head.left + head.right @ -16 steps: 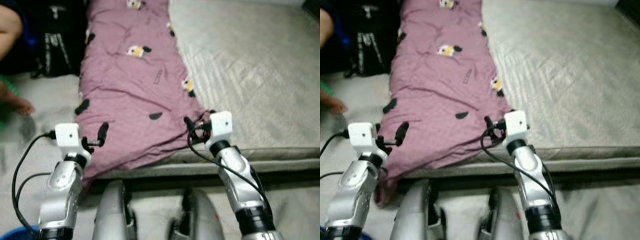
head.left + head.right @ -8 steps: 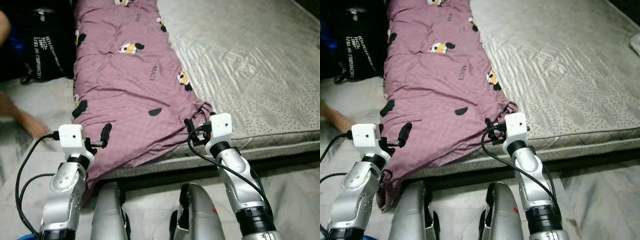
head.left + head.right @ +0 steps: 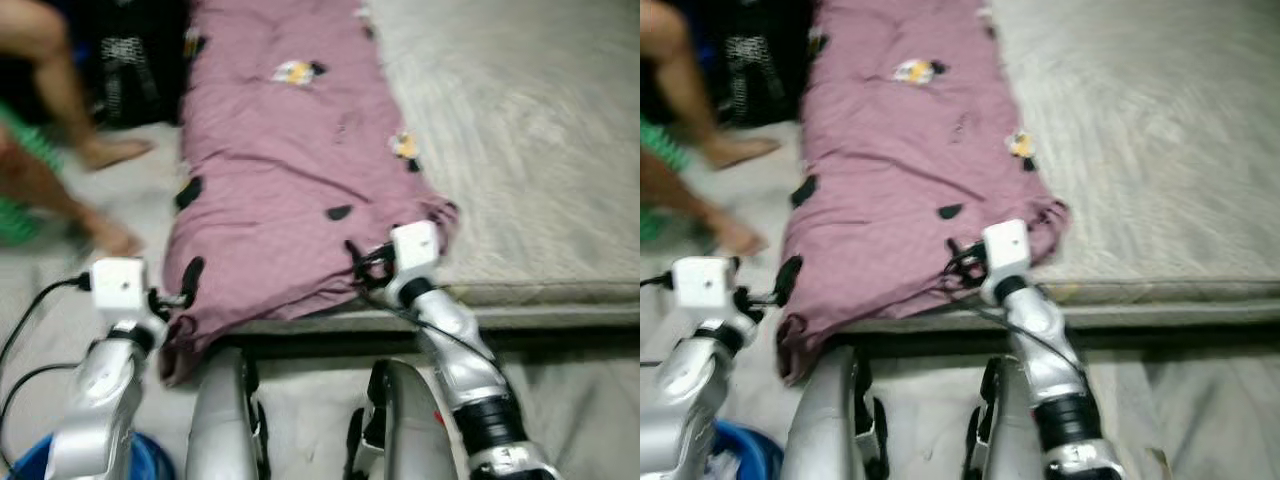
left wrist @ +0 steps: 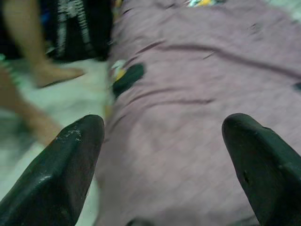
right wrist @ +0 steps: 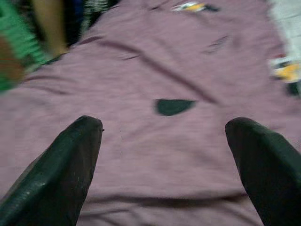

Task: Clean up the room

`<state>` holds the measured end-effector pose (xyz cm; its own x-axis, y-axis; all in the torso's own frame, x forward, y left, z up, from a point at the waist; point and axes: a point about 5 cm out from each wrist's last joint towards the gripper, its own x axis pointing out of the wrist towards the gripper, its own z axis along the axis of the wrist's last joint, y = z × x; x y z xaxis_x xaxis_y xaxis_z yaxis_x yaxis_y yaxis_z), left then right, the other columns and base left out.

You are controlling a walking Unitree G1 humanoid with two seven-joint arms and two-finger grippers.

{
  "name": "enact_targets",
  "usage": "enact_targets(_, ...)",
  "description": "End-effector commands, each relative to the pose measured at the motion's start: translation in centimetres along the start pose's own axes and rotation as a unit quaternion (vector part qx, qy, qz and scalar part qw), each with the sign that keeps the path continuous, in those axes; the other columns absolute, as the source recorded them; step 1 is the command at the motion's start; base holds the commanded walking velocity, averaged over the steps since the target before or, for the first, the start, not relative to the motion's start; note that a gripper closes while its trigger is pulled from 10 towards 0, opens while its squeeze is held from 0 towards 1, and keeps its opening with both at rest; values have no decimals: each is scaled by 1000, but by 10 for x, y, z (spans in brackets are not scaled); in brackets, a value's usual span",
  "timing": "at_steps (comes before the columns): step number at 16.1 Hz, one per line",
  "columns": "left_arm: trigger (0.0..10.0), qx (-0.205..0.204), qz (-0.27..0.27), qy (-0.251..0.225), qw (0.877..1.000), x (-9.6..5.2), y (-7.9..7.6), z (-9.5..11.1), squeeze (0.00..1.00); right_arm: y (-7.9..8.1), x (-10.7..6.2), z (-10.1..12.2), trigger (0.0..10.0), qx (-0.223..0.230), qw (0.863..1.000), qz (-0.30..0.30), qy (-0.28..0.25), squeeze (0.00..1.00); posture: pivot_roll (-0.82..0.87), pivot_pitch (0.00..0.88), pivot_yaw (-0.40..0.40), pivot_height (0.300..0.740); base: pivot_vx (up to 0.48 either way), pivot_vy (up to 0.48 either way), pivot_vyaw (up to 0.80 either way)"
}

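A blue tub (image 3: 140, 462) sits on the floor by the left arm. Both claws are wide open and hold nothing. The left gripper (image 4: 164, 165) and right gripper (image 5: 167, 165) hover over the near edge of the purple blanket (image 3: 290, 170). The blanket lies along the left side of the mattress (image 3: 540, 150), maybe hanging off its edge. A person's legs (image 3: 70, 150) stand on the floor farther left.
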<state>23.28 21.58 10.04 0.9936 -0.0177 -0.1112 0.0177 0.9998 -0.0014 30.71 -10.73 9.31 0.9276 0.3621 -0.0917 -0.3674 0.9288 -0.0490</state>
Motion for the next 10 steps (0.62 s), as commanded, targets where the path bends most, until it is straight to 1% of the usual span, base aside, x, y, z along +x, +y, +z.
enact_targets(1,10000,4,-3,10,1000,-5,0,-1,0,-1,0,-11,10000,7,1000,-1,24,0,165,282,-26,610,0,0,0)
enact_targets(3,10000,6,-12,21,1000,-11,-3,0,0,7,10,-8,10000,11,1000,14,16,0,177,314,-11,605,0,0,0)
enact_targets(5,10000,12,-18,28,999,-17,-4,0,0,10,18,-6,10000,12,1000,19,14,0,191,337,-6,585,0,0,0)
enact_targets(6,10000,13,-17,30,999,-20,-4,2,0,9,25,-2,10000,8,1000,17,6,0,204,345,-4,572,0,0,0)
enact_targets(8,10000,16,-17,33,999,-24,-3,4,0,5,31,3,10000,9,1000,5,-5,0,222,359,2,572,0,0,0)
enact_targets(10,10000,22,-24,37,999,-27,-5,7,0,-2,43,13,10000,18,999,-19,-17,0,234,370,8,572,0,0,0)
